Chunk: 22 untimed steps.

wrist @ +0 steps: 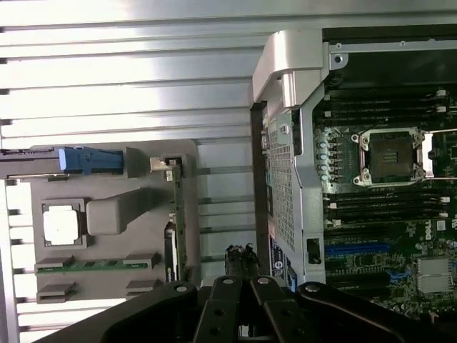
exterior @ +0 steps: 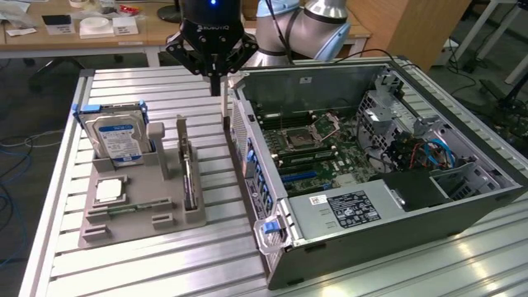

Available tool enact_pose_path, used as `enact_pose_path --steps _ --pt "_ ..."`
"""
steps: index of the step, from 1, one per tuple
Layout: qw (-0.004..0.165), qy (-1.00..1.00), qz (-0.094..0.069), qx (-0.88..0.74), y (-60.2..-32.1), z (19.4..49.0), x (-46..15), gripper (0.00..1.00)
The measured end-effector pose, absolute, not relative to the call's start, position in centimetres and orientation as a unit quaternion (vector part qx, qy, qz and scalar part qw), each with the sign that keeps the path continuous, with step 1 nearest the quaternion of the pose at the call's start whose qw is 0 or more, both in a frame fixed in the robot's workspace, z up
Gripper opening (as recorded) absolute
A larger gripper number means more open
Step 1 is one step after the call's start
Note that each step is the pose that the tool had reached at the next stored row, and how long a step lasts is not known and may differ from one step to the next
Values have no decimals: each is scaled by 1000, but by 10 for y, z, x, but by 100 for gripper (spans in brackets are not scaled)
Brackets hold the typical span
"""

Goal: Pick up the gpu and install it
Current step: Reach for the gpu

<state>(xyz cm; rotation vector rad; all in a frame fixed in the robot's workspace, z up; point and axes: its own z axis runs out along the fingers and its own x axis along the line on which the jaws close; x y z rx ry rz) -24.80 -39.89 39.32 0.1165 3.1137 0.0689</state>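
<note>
Hovering empty | exterior view: gripper (exterior: 216, 86) fingers pressed together, over the gap between grey holder (exterior: 128, 230) and computer case (exterior: 396, 241); gpu (exterior: 188, 176) stands on edge in the holder, untouched | wrist view: gripper (wrist: 241, 254) lies nearer the case wall than the gpu (wrist: 178, 221) | risk: descending shut would strike the card's edge; drifting sideways could clip the case.

Straight down now: the gripper (wrist: 241, 254), fingers pressed together, hangs over the strip of ribbed worktop (wrist: 128, 64) between the grey holder (wrist: 146, 236) and the open computer case (wrist: 285, 78). The gpu (wrist: 178, 214) stands on edge in the holder, nearest the fingers. Beyond it sit a hard drive (wrist: 89, 158), processor chip (wrist: 61, 225) and memory stick (wrist: 96, 264).
</note>
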Motion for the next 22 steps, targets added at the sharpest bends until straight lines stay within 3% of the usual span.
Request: enact_pose_path --steps 22 --pt "12 999 22 37 -399 393 -281 11"
